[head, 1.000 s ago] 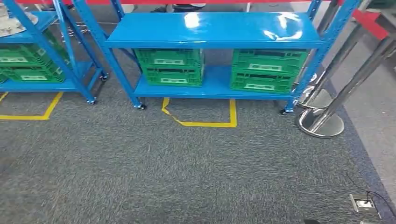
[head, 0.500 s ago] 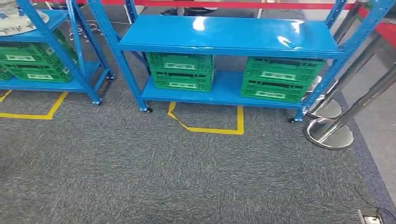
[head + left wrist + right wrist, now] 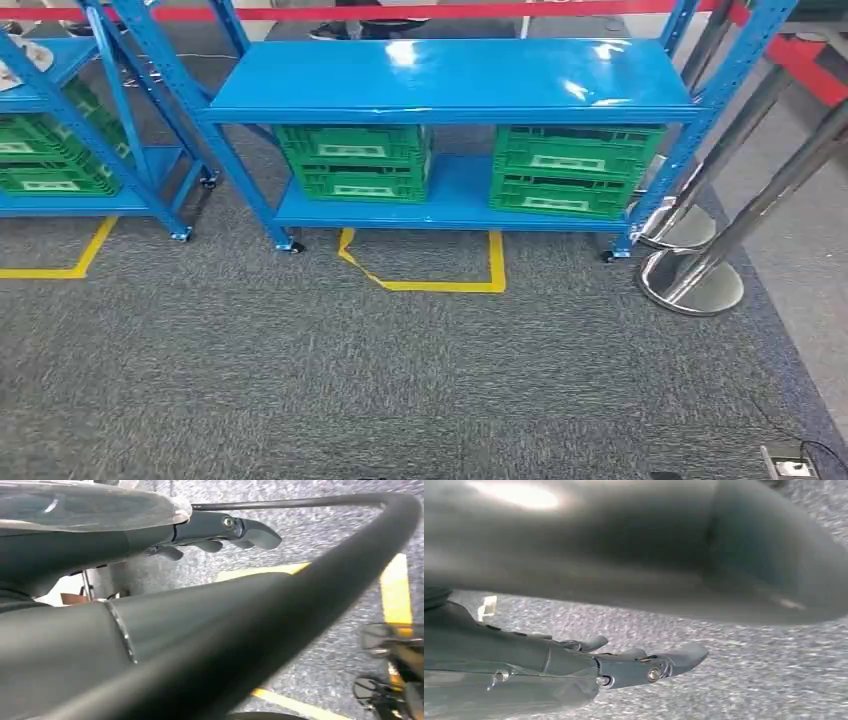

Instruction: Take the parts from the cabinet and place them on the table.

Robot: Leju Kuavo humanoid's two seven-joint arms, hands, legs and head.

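Blue metal shelving cabinet (image 3: 450,80) is standing ahead on grey carpet (image 3: 400,380), two stacks of green plastic crates (image 3: 355,160) sitting side by side on its lower shelf. Yellow floor tape (image 3: 430,285) is lying just before it; chrome stanchion bases (image 3: 690,285) at right. Left hand (image 3: 220,532) and right hand (image 3: 634,662) are hanging over carpet, fingers extended, holding nothing.

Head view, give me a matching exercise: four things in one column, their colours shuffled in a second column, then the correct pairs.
Things:
1. crates
2. floor tape
3. barrier belt
4. shelf rack

Colours:
A. red
B. blue
C. green
D. yellow

Pairs: 1-C, 2-D, 3-A, 4-B
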